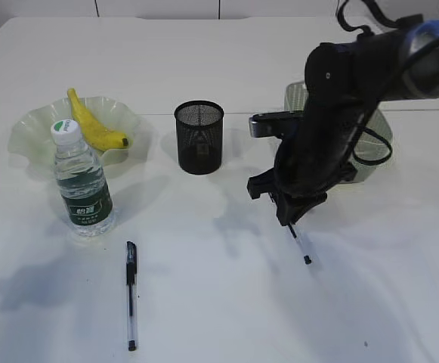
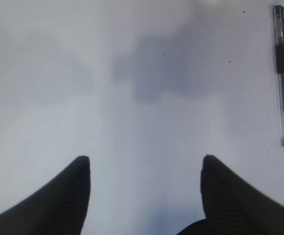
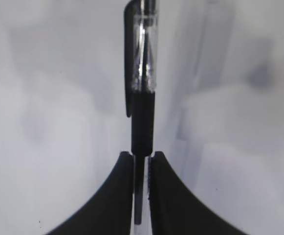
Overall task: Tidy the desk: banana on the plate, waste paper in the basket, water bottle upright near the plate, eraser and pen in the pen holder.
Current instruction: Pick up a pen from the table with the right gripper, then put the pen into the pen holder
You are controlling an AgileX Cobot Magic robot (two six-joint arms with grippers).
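Exterior view: take the pen holder (image 1: 199, 137) as your landmark, standing upright on the desk (image 1: 219, 302). Left of it, the plate (image 1: 30, 136) carries the banana (image 1: 94, 125). In front of the plate and left-forward of the pen holder, the water bottle (image 1: 81, 181) stands upright, white cap on, just beside the plate's near rim. Right of the pen holder and a little behind, your right arm hides most of the basket (image 1: 374, 144); I cannot tell what is in it.

Two pens show. One pen (image 1: 131, 293) lies flat on the desk, forward and left of the pen holder, near the bottle's base. The second pen (image 1: 301, 246) is forward and right of the pen holder, tilted, its lower end at or near the desk.

Right wrist view: your right gripper (image 3: 142, 155) is clamped on that second pen's barrel, jaws nearly together.

Left wrist view: your left gripper (image 2: 145, 169) hangs over bare desk, fingers well apart, holding nothing; the flat pen lies off to its right.
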